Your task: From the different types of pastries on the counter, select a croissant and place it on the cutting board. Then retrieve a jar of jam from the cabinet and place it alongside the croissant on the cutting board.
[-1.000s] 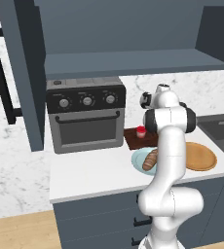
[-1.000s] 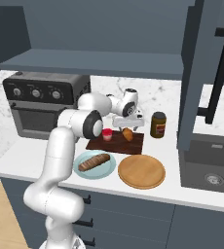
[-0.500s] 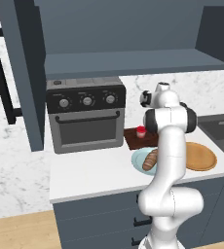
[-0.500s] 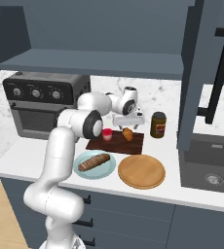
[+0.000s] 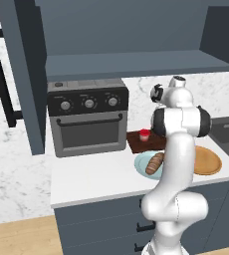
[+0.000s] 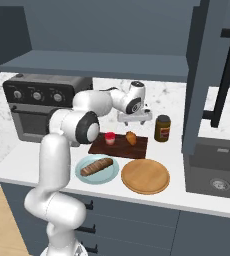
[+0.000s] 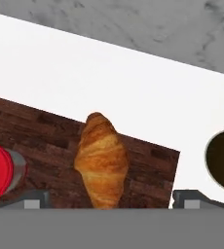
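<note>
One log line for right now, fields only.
end effector: open, above board | croissant: on cutting board | jar of jam: on board, beside croissant

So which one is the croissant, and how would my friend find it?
Start at the grey toaster oven on the white counter. Just beside it lies a dark wooden cutting board, and the croissant sits on that, next to a little red jar. It is the short, golden, curved pastry, not the long brown loaf on the pale blue plate.
</note>
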